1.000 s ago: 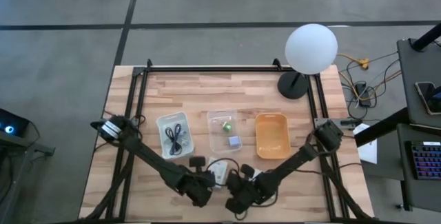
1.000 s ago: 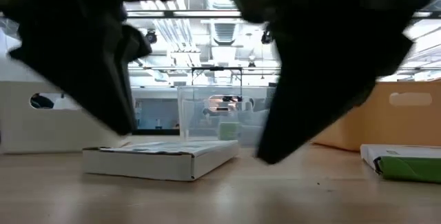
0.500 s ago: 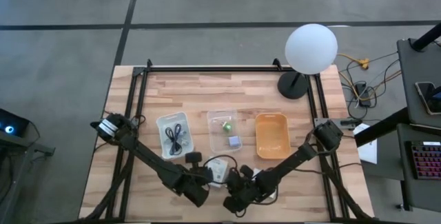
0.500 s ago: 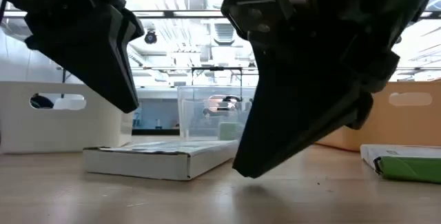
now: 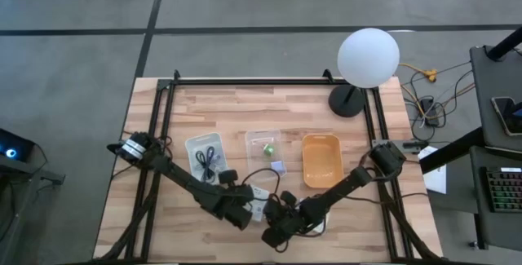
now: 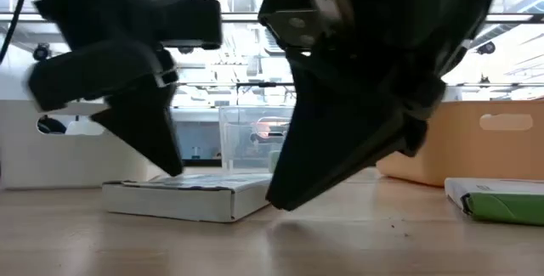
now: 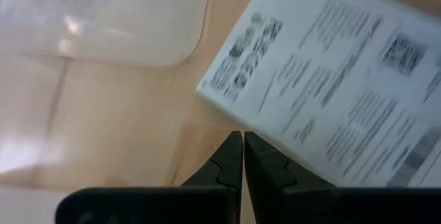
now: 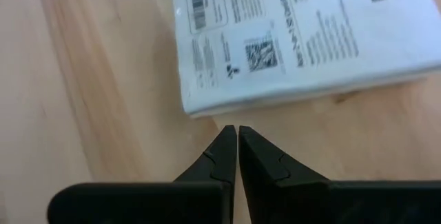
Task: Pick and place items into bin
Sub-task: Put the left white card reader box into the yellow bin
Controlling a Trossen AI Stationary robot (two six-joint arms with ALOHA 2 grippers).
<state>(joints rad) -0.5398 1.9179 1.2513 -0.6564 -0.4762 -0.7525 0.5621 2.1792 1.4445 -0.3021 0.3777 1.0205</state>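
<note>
Ahead of my left fingers: I am looking at the white printed packet (image 7: 344, 79) lying flat on the wooden table (image 7: 124, 127), its near corner just beyond my closed fingertips (image 7: 234, 156), apart from them.
Left gripper (image 5: 242, 214): I am keeping both fingers pressed together, holding nothing, hovering low at the packet's edge.
Right gripper (image 5: 276, 231): I am also holding my fingers (image 8: 231, 151) shut and empty, their tips just short of the packet's (image 8: 296, 38) long edge, with bare wood between.
Packet's lie: I am judging its long axis to run across the line of my right fingers, and slantwise to my left ones; its flat face is up.
Nearer arm: I am judging both as close, one on each side of the packet (image 5: 258, 203); I cannot tell which is nearer.
Bins: I am seeing three trays beyond the packet, away from both grippers: white tray (image 5: 204, 161) with black cables, clear tray (image 5: 263, 155) with a green piece, orange tray (image 5: 321, 160) empty.
What the move turns on: I am thinking shut fingers cannot take a flat packet; one pair must open and straddle an edge.
</note>
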